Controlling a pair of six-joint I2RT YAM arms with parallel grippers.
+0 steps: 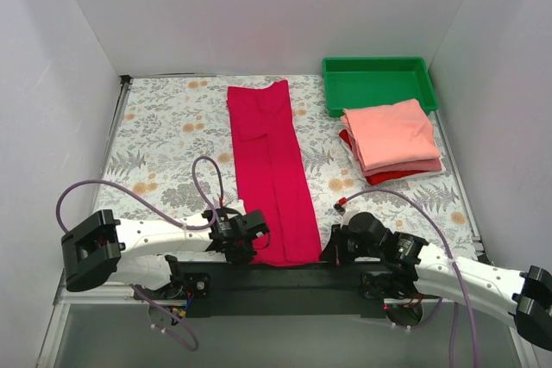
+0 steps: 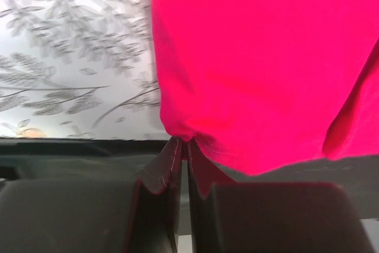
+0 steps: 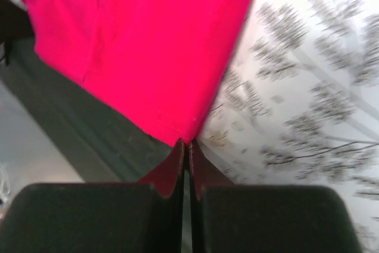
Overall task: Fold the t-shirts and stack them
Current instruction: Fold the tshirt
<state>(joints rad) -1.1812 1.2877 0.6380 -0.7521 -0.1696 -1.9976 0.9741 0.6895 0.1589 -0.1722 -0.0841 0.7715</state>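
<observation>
A crimson-red t-shirt (image 1: 272, 170), folded into a long narrow strip, lies on the floral table from the far middle to the near edge. My left gripper (image 1: 253, 243) is shut on its near left corner (image 2: 180, 134). My right gripper (image 1: 326, 252) is shut on its near right corner (image 3: 188, 137). A folded salmon-pink t-shirt (image 1: 392, 133) lies on top of a folded brighter red t-shirt (image 1: 398, 175) at the right of the table.
A green plastic tray (image 1: 379, 81) stands at the back right, just behind the stack. White walls close the table on the left, back and right. A black bar (image 1: 285, 277) runs along the near edge between the arm bases.
</observation>
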